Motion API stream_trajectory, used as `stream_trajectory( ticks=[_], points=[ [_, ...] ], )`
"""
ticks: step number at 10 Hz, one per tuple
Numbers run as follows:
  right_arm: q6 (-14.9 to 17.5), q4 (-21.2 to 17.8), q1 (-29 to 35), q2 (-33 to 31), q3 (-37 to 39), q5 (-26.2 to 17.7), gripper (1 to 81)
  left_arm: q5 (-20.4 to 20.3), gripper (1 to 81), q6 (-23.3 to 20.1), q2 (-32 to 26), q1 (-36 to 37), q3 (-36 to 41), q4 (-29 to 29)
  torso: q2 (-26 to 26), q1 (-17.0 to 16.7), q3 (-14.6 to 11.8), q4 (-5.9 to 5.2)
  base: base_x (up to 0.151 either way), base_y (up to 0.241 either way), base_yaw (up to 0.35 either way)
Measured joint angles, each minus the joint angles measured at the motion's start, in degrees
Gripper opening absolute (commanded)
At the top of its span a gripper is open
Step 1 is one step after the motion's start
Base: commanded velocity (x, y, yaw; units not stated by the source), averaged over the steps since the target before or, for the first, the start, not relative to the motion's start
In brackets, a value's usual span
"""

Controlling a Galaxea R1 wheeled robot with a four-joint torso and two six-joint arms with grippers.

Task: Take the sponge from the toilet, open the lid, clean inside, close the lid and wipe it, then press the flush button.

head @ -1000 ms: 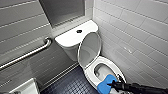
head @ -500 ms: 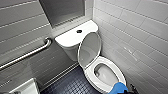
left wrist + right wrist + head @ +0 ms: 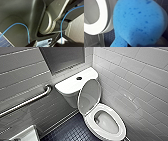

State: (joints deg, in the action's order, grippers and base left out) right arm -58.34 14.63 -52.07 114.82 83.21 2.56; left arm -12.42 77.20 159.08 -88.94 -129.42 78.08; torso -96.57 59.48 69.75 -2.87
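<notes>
Sponge [image 3: 139,23] is gripped by the right gripper [image 3: 146,45] above the dark tiled floor [image 3: 108,36], just beside the seat [image 3: 102,18], as seen in the right wrist view; the left gripper [image 3: 44,42] state cannot be determined. In the head view, the toilet [image 3: 71,98] occupies the centre to lower right of the frame, with the lid [image 3: 89,95] raised against the tank [image 3: 70,84] and the bowl [image 3: 108,122] exposed. The flush button [image 3: 79,78] lies centred on the tank top, and a grab bar [image 3: 27,100] crosses the left of the frame.
</notes>
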Motion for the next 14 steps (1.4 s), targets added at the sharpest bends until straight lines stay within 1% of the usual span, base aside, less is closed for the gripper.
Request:
stream_trajectory(
  ticks=[1,2,3,5,7,9,10,12,14],
  points=[
    [0.0,0.2,0.3,-0.9,-2.3,-0.4,1.0,0.0,81.1,0.0,0.0,0.0,0.0,0.0,0.0,0.0,0.0,0.0,0.0,0.0,0.0],
    [0.0,0.8,1.2,-2.1,-6.4,-1.2,1.0,0.0,81.1,-0.1,0.2,0.0,0.1,0.0,0.0,0.0,0.0,0.0,0.0,0.0,0.0],
    [0.0,1.5,2.5,-3.4,-9.6,-2.9,1.0,0.0,81.1,-0.2,0.5,0.0,0.1,0.0,0.0,0.0,0.0,0.0,0.0,0.0,0.0],
    [0.0,2.3,9.0,-3.9,-12.0,-8.1,1.0,0.0,81.1,-0.4,0.6,0.0,0.3,0.0,0.0,0.0,0.0,0.0,0.0,0.0,0.0],
    [-0.3,3.1,16.8,-2.5,-13.5,-13.8,1.0,0.0,81.1,-0.4,0.6,0.0,0.3,0.0,0.0,0.0,0.0,0.0,0.0,0.0,0.0],
    [-1.5,3.5,20.3,1.2,-13.9,-20.4,1.0,0.0,81.1,-0.4,0.7,0.0,0.3,0.0,0.0,0.0,0.0,0.0,0.0,0.0,0.0],
    [-2.0,3.6,22.4,4.7,-13.8,-22.5,1.0,0.0,81.1,-0.4,0.8,0.0,0.3,0.0,0.0,0.0,0.0,0.0,0.0,0.0,0.0],
    [-2.7,3.6,25.6,12.1,-11.7,-24.6,1.0,0.0,81.1,-0.4,0.8,0.0,0.3,0.0,0.0,0.0,0.0,0.0,0.0,0.0,0.0],
    [-3.1,3.6,26.1,17.5,-6.5,-28.0,1.0,0.0,81.1,-0.4,0.8,0.0,0.3,0.0,0.0,0.0,0.0,0.0,0.0,0.0,0.0]
  ],
)
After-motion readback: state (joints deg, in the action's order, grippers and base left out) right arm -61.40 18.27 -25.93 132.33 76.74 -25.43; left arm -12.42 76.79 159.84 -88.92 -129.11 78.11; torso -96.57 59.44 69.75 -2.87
